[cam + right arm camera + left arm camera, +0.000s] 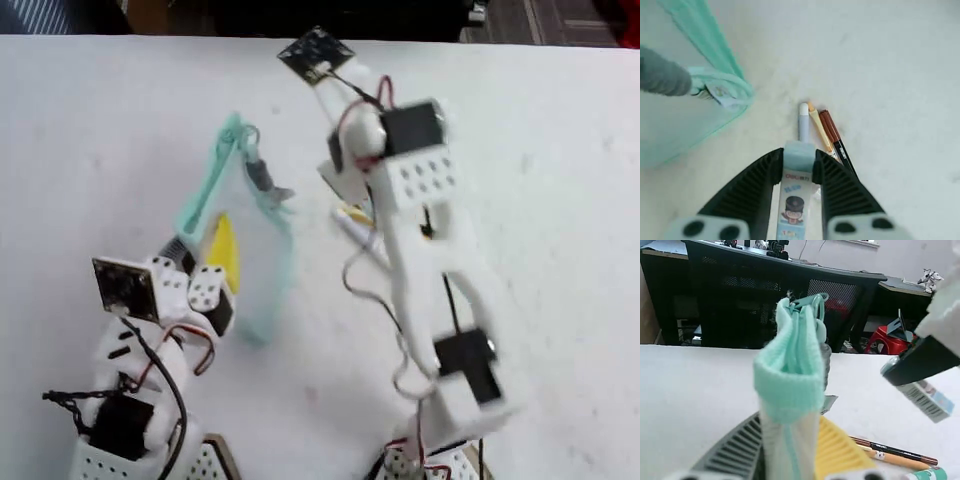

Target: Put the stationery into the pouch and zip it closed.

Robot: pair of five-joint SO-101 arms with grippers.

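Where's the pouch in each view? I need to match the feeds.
High view: pouch left of centre, one end in the left gripper.
Left wrist view: pouch upright mid-picture.
Right wrist view: pouch across from the right gripper holding an eraser.
Shared landmark: pens beside it.

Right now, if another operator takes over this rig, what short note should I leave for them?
Left pincer: shut on one end of the mint pouch.
Right pincer: shut on a small blue-white block, perhaps an eraser, near the pouch.
Three pens lie together on the table, just beyond the right pincer.
Done: pouch gripped, block gripped.
Left: block into the pouch, then the pens, then zip it closed.
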